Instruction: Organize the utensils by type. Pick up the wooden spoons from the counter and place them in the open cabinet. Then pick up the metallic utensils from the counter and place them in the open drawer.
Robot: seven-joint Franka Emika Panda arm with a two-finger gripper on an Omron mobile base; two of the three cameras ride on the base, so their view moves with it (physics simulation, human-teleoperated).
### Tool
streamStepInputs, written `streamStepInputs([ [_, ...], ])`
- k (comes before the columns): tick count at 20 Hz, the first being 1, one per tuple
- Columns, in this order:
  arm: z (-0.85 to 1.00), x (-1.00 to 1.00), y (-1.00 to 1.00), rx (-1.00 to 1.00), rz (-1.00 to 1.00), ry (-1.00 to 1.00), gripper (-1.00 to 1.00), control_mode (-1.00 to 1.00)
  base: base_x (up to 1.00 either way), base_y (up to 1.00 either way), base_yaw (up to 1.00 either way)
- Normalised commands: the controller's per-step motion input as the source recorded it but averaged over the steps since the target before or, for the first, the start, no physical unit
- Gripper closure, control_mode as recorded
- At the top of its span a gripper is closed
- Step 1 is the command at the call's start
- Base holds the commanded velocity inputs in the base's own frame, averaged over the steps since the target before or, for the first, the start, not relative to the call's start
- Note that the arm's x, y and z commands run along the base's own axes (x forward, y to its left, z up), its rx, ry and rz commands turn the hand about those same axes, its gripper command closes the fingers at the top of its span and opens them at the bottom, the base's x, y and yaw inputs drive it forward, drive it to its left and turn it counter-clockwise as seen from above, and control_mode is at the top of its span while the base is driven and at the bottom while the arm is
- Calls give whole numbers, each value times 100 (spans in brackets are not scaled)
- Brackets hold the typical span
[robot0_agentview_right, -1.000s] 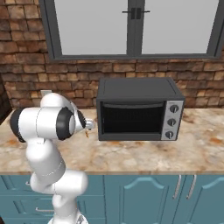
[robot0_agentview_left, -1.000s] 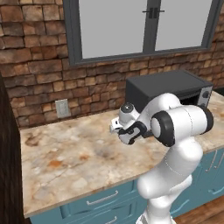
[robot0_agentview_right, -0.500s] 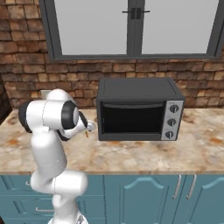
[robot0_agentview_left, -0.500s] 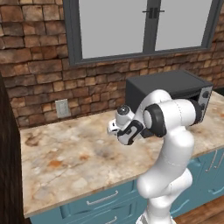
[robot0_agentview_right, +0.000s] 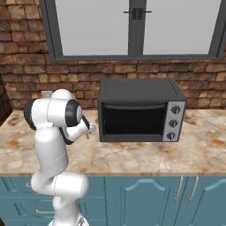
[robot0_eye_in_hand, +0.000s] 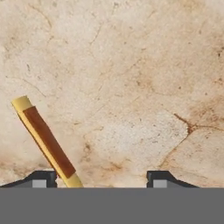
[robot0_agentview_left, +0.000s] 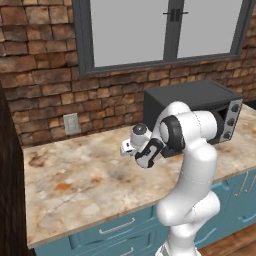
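My gripper (robot0_eye_in_hand: 100,177) hangs over the beige marbled counter (robot0_eye_in_hand: 131,65) with its jaws apart. A slim tan and brown stick, apparently the handle of a wooden spoon (robot0_eye_in_hand: 43,135), slants up from just inside the left fingertip (robot0_eye_in_hand: 41,177). Its bowl is hidden, and I cannot tell whether that finger touches it. From the right base view, the gripper (robot0_agentview_right: 89,129) is just left of the oven, with a small tan piece at its tip. The metallic utensils, the cabinet and the drawer are out of view.
A black toaster oven (robot0_agentview_right: 137,106) stands on the counter (robot0_agentview_left: 75,185) right of the hand, against the brick wall. A wall socket (robot0_agentview_left: 71,124) is at the back left. A dark tall unit (robot0_agentview_left: 7,175) borders the counter's left end. Teal drawer fronts (robot0_agentview_left: 115,230) run below.
The arm has straightened more upright. The hand has shifted a little to the left over the counter.
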Motion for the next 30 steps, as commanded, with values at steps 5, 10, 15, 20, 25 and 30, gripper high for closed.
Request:
streamStepInputs([
  [5, -45, 24, 0, 0, 0, 0, 100, -100, 0, 0, 0],
  [10, -44, 18, -1, 1, 0, 0, 100, -100, 0, 0, 0],
  [15, -45, 17, 0, 1, 0, 0, 100, -100, 0, 0, 0],
  [20, -9, 6, 3, 2, -2, 0, 100, -100, 0, 0, 0],
  [25, 4, 2, 33, -1, -19, 11, 100, -100, 0, 0, 0],
  [30, 15, 7, 43, -4, -24, 12, 100, -100, 0, 0, 0],
])
